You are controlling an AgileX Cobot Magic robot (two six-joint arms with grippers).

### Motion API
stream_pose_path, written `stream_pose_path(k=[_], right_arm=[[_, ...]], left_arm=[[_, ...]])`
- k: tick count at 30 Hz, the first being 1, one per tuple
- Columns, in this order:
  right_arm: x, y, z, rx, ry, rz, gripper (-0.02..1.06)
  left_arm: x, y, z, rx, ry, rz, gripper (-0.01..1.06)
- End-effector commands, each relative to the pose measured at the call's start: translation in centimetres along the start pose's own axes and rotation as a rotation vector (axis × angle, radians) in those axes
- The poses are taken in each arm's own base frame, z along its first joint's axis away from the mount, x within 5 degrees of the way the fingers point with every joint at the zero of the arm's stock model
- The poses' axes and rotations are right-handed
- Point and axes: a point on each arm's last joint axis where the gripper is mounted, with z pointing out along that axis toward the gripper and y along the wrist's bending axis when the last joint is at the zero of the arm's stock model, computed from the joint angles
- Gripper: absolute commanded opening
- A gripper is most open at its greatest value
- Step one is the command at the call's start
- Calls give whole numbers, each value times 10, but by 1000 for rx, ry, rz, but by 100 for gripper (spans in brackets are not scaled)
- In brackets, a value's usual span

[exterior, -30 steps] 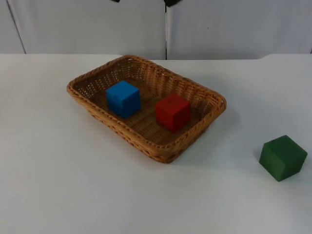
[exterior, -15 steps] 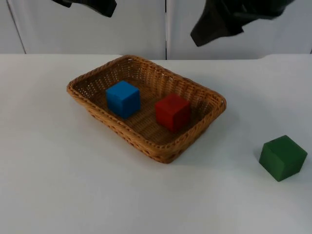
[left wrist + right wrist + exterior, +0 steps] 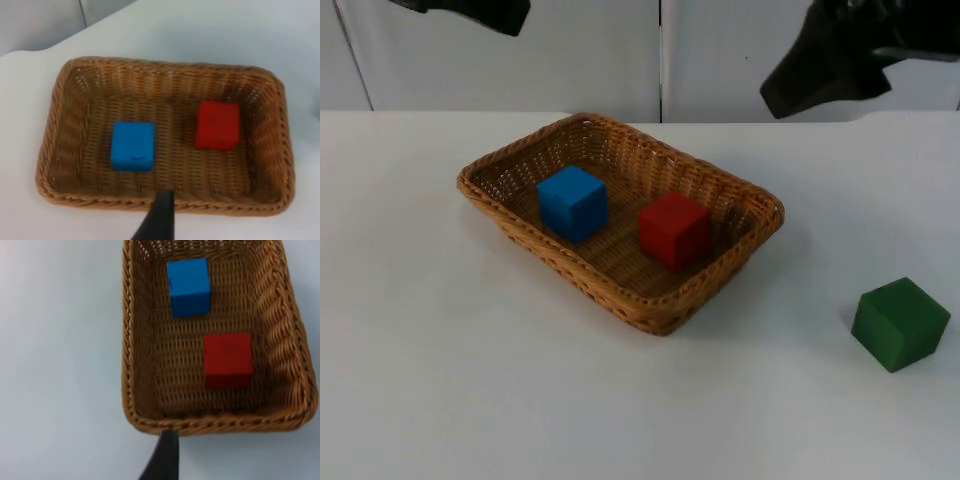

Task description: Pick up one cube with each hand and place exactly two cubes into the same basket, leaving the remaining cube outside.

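A woven wicker basket (image 3: 720,195) sits on the white table, left of centre. Inside it lie a blue cube (image 3: 572,202) and a red cube (image 3: 674,229), a little apart. The left wrist view looks down on the basket (image 3: 55,125) with the blue cube (image 3: 132,146) and red cube (image 3: 216,124); the right wrist view shows the same basket (image 3: 131,365), blue cube (image 3: 188,286) and red cube (image 3: 227,359). A green cube (image 3: 900,323) rests on the table at the right, outside the basket. My left gripper (image 3: 470,12) hangs high at the back left. My right gripper (image 3: 825,65) hovers high behind the basket's right end.
The grey partition wall (image 3: 660,60) closes off the table's far edge. Bare white table top (image 3: 470,400) lies in front of the basket and between basket and green cube.
Both arms have come into the top view and then spread apart, the left one leftward, the right one rightward. The three cubes and the basket have stayed in place.
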Motion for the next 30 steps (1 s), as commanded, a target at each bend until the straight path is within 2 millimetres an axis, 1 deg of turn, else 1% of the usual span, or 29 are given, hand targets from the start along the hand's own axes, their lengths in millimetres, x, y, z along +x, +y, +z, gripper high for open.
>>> stream_pose_path(k=[1,3,4,7,8,12,13,14,16,18,19,23,24,26,27,28,30], right_arm=[[3,4,-9,2,-22,1,76],[8,7,-16,3,-25,1,76],[8,7,-16,3,-25,1,76],[16,11,-26,4,-33,2,76],[16,11,-26,4,-33,2,76],[28,18,-45,3,-62,10,76],[29,19,-47,3,-65,9,76],[29,19,-47,3,-65,9,76],[36,22,-54,1,-79,18,76],[44,26,-66,10,-116,26,76],[44,26,-66,10,-116,26,76],[61,33,-82,22,-157,31,76],[61,33,-82,22,-157,31,76],[72,38,-92,18,-181,42,76],[74,39,-94,18,-188,46,76],[81,42,-99,17,-202,48,76],[83,43,-102,15,-209,51,76]], left_arm=[[3,-7,-13,2,-28,0,83],[5,-14,-27,-8,-60,12,83],[5,-14,-27,-8,-60,12,83],[10,-25,-42,3,-106,-6,83],[10,-25,-42,3,-106,-6,83],[23,-37,-58,5,-152,-24,83],[27,-39,-59,2,-160,-34,83],[27,-39,-59,2,-160,-34,83],[32,-42,-64,-1,-177,-41,83],[43,-47,-68,-7,-187,-45,83],[43,-47,-68,-7,-187,-45,83],[59,-56,-77,-10,-199,-61,83],[59,-56,-77,-10,-199,-61,83],[70,-62,-83,-11,-206,-55,83],[73,-65,-86,-11,-214,-51,83],[76,-68,-91,-9,-221,-51,83],[78,-69,-93,-11,-226,-53,83]])
